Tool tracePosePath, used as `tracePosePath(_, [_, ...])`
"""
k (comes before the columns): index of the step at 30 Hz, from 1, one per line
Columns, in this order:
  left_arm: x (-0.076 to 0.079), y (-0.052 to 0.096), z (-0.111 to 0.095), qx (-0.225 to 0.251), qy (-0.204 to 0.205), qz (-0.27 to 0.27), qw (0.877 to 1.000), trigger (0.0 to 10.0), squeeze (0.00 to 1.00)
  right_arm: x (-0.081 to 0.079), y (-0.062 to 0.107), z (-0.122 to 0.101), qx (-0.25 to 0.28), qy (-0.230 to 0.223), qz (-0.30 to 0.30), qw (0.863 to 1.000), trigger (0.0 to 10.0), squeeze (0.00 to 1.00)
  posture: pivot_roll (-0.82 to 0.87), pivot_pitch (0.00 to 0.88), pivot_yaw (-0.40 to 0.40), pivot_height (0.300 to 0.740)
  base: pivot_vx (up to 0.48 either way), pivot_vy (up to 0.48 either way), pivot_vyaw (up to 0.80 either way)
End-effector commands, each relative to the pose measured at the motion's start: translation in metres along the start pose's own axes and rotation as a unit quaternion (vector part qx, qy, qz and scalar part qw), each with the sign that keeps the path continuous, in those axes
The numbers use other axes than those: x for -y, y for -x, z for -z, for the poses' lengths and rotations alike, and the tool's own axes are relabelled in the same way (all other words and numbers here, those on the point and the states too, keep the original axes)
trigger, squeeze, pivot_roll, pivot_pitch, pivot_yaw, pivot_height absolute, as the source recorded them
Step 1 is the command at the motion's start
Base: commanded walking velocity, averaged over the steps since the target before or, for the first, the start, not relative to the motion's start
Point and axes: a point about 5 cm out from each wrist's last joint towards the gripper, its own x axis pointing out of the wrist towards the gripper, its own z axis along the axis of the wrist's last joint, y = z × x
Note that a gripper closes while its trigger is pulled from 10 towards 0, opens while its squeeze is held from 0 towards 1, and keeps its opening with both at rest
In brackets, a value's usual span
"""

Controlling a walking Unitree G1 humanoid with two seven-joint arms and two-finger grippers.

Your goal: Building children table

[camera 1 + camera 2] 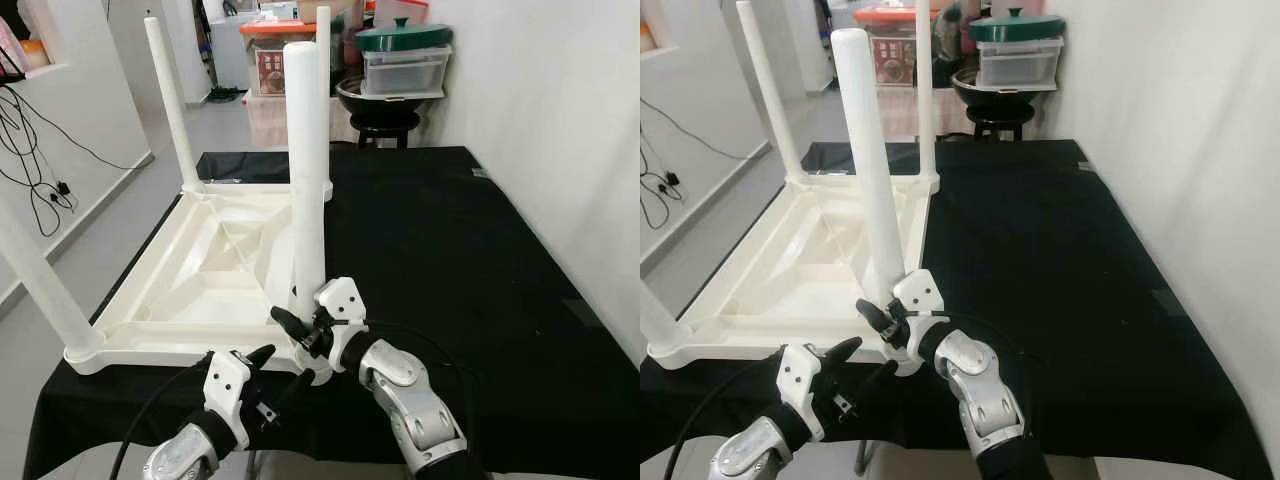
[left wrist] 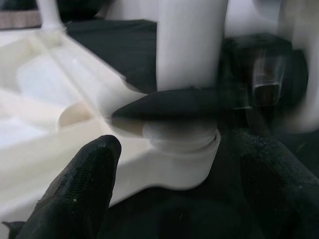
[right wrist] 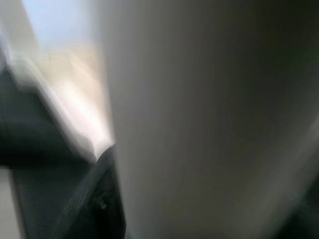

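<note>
A white plastic children's table (image 1: 200, 270) lies upside down on a black-covered worktop (image 1: 450, 260). Its legs point up at the far left (image 1: 170, 100), far right (image 1: 324, 90) and near left (image 1: 40, 290). The near-right leg (image 1: 305, 150) stands in its corner socket (image 2: 184, 139). My right gripper (image 1: 300, 325) is shut around the base of this leg, one black finger (image 2: 169, 104) lying across it. My left gripper (image 1: 255, 370) is open just below that corner, at the worktop's near edge. Its fingers (image 2: 79, 194) are spread on either side of the socket and touch nothing.
Behind the worktop stand stacked storage boxes (image 1: 270, 70), a green-lidded container (image 1: 405, 55) and a black stool (image 1: 380, 125). Cables (image 1: 30, 150) hang on the left wall. A white wall runs along the right side. The right half of the black cloth is bare.
</note>
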Motion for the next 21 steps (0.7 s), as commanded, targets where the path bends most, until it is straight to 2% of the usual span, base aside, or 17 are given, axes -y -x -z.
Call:
tracePosePath(1, [-0.001, 0.002, 0.002, -0.006, 0.003, -0.001, 1.000, 10.0, 0.00, 0.008, 0.000, -0.008, 0.001, -0.004, -0.037, 0.999, 10.0, 1.00, 0.01, 0.000, 0.014, 0.740, 0.000, 0.000, 0.00])
tracePosePath(2, [-0.001, 0.002, 0.002, -0.006, 0.003, -0.001, 1.000, 10.0, 0.00, 0.008, 0.000, -0.008, 0.001, -0.004, -0.037, 0.999, 10.0, 1.00, 0.01, 0.000, 0.014, 0.740, 0.000, 0.000, 0.00])
tracePosePath(3, [0.000, 0.002, 0.002, -0.005, 0.004, 0.003, 1.000, 10.0, 0.00, 0.013, 0.001, -0.018, 0.016, 0.002, -0.051, 0.999, 10.0, 1.00, 0.01, 0.000, 0.014, 0.740, 0.000, 0.000, 0.00])
tracePosePath(4, [0.001, 0.003, 0.002, -0.005, 0.005, 0.007, 1.000, 10.0, 0.00, 0.022, 0.000, -0.027, 0.031, 0.002, -0.064, 0.997, 10.0, 0.00, 0.01, 0.000, 0.014, 0.740, 0.000, 0.000, 0.00])
tracePosePath(8, [0.006, 0.007, 0.002, -0.006, -0.001, 0.014, 1.000, 10.0, 0.00, 0.046, -0.001, -0.049, 0.064, 0.016, -0.113, 0.991, 10.0, 0.00, 0.02, 0.000, 0.014, 0.740, 0.000, 0.000, 0.00])
tracePosePath(14, [0.015, 0.013, 0.001, -0.007, 0.001, 0.026, 1.000, 10.0, 0.00, 0.060, 0.003, -0.061, 0.074, 0.034, -0.171, 0.982, 10.0, 0.00, 0.02, 0.000, 0.017, 0.740, 0.000, 0.000, 0.00])
tracePosePath(18, [0.019, 0.015, 0.001, -0.007, 0.004, 0.030, 1.000, 10.0, 0.00, 0.068, 0.005, -0.063, 0.067, 0.035, -0.184, 0.980, 10.0, 0.00, 0.02, 0.000, 0.017, 0.740, 0.000, 0.000, 0.00])
tracePosePath(19, [0.020, 0.016, 0.001, -0.006, 0.005, 0.030, 1.000, 10.0, 0.00, 0.070, 0.005, -0.064, 0.067, 0.031, -0.187, 0.980, 0.0, 0.00, 0.02, 0.000, 0.017, 0.740, 0.000, 0.000, 0.00])
tracePosePath(21, [0.020, 0.015, 0.001, -0.006, 0.006, 0.030, 1.000, 10.0, 0.00, 0.073, 0.006, -0.064, 0.069, 0.026, -0.195, 0.978, 0.0, 0.00, 0.01, 0.000, 0.016, 0.740, 0.000, 0.000, 0.00])
